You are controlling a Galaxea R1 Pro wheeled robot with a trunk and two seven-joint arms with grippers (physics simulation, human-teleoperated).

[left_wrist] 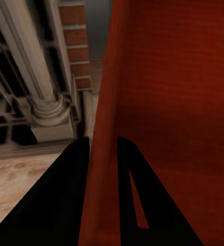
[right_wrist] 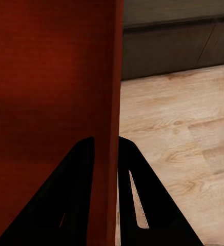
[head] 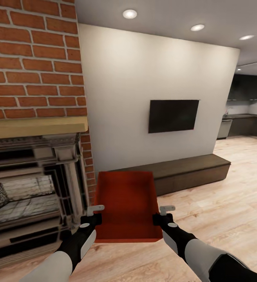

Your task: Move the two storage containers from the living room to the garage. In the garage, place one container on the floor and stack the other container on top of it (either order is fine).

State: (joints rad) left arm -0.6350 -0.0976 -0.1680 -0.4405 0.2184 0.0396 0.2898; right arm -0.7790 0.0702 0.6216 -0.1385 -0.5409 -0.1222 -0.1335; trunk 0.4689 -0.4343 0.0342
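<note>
I carry one orange-red storage container (head: 126, 205) in front of me, held up over the living room's light wood-plank flooring (head: 230, 203). My left gripper (head: 92, 219) is shut on the container's left wall (left_wrist: 104, 154), one finger inside and one outside. On the opposite side, my right gripper (head: 162, 217) is shut on its right wall (right_wrist: 110, 154) in the same way. The container (left_wrist: 178, 102) looks empty inside (right_wrist: 45, 77).
A red-brick fireplace (head: 30, 117) with a wooden mantel and dark grate stands close at my left. Ahead, a pale wall carries a black TV (head: 173, 115) over a low dark bench (head: 183, 170). At the far right the plank flooring runs on toward a kitchen (head: 248, 117).
</note>
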